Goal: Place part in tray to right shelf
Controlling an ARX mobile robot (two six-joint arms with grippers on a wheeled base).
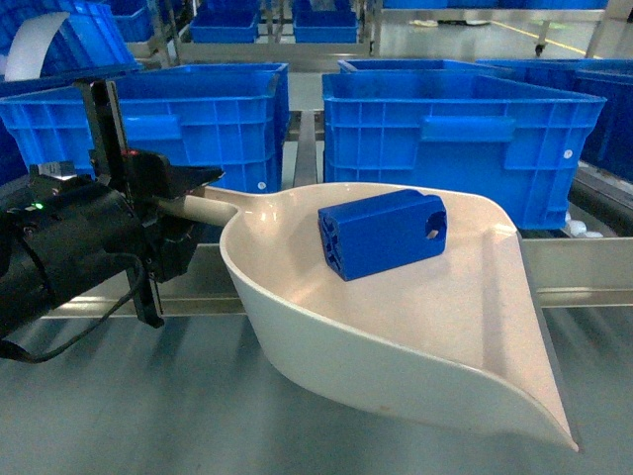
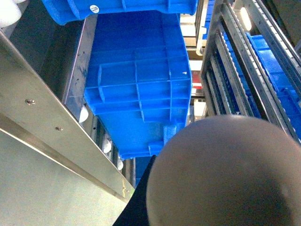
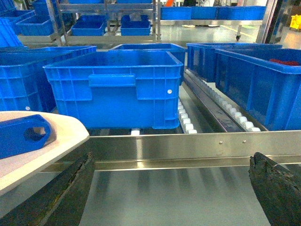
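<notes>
Left gripper (image 1: 168, 213) is clamped on the tray (image 1: 415, 327) handle at head-view left, holding the scoop out in front of the robot; the left wrist view is blocked at lower right by the rounded handle end. Right gripper (image 3: 171, 188) is wide apart and empty, its two dark fingers (image 3: 56, 195) at the lower corners of its wrist view, aimed at the shelf rail (image 3: 188, 148). Part (image 1: 381, 233) lies inside the tray, on the bowl's back half, not touching either gripper. Its long axis runs roughly left-right across the head view, slightly tilted, with the slotted end pointing right and the ribbed open end toward the camera. Tray's long axis runs from the handle at left to the wide mouth at lower right. Right shelf sits just beyond the tray, rail (image 1: 584, 267) and rollers behind it, big crate (image 1: 455, 129) already on it. Left arm is the one carrying; likely next is moving the tray right toward the shelf.
</notes>
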